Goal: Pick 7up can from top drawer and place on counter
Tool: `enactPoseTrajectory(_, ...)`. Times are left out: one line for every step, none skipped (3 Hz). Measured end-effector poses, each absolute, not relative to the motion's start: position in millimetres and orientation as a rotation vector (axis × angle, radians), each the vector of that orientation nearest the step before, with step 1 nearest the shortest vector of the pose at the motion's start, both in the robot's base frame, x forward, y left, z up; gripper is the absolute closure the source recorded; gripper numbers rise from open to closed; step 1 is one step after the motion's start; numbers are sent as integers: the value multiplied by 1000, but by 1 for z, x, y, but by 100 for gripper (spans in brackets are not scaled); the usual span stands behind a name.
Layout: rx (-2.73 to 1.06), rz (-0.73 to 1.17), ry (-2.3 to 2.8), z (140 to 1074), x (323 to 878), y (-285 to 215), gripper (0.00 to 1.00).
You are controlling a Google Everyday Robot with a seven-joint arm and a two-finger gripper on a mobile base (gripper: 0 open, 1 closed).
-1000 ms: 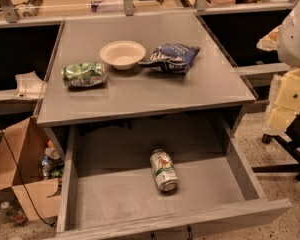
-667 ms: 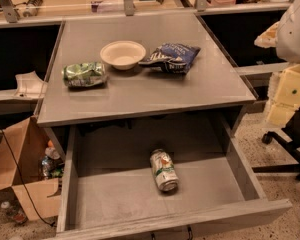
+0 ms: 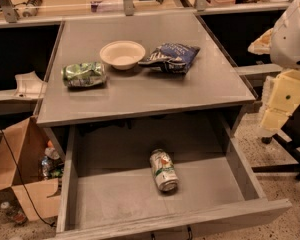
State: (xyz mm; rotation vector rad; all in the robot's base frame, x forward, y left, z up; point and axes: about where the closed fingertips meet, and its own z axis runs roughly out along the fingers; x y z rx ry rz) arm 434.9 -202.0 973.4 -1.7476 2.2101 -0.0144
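Note:
The 7up can (image 3: 163, 170) lies on its side on the floor of the open top drawer (image 3: 115, 194), near the middle, its silver end towards the front. The counter (image 3: 200, 84) sits above the drawer. My arm's white and cream parts hang at the right edge, with the gripper (image 3: 273, 118) to the right of the drawer's right wall, apart from the can and above floor level.
On the counter are a green can lying on its side, a white bowl (image 3: 122, 54) and a blue snack bag (image 3: 171, 57). An open cardboard box with bottles (image 3: 25, 174) stands on the floor at the left. A chair base (image 3: 285, 164) is at the right.

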Motion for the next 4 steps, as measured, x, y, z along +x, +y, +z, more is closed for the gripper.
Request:
enactPoseTrajectory(-1804, 102, 2190, 963, 408, -174, 0)
enactPoseTrajectory(-1803, 101, 2188, 963, 408, -174, 0)
enactPoseTrajectory(-1805, 81, 2218, 948, 408, -171, 0)
enactPoseTrajectory(-1771, 1, 2298, 909, 414, -169, 0)
